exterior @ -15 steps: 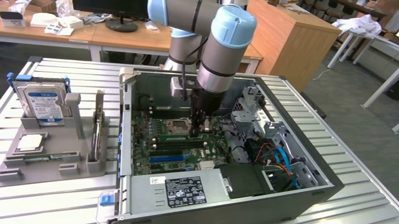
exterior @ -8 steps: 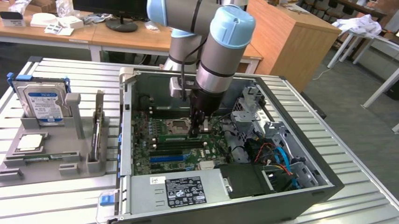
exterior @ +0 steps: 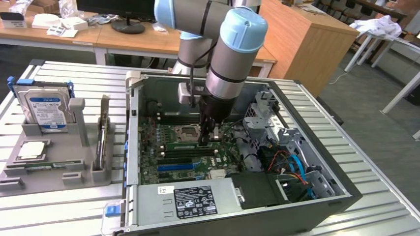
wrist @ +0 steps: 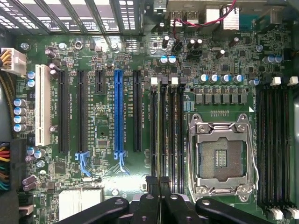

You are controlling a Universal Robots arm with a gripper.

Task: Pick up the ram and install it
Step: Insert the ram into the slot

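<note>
Gray holder [exterior: 82, 118] on the exterior view's left has the hard drive [exterior: 45, 107] standing in it and the processor chip [exterior: 31, 150] lying flat. Further right is the open computer case [exterior: 328, 196], and the gripper [exterior: 210, 139] is down inside it over the motherboard [exterior: 154, 172], fingers [wrist: 153, 186] squeezed together. The tips are right at what looks like the ram [exterior: 186, 145], a green strip along the slot just beside the processor socket [exterior: 189, 132].

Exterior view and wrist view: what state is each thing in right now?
gripper: shut, low over the memory slots
ram: cannot tell whether held
computer case: side open
processor socket: empty, frame down
hard drive: standing upright on the tray
processor chip: flat on the tray
</note>
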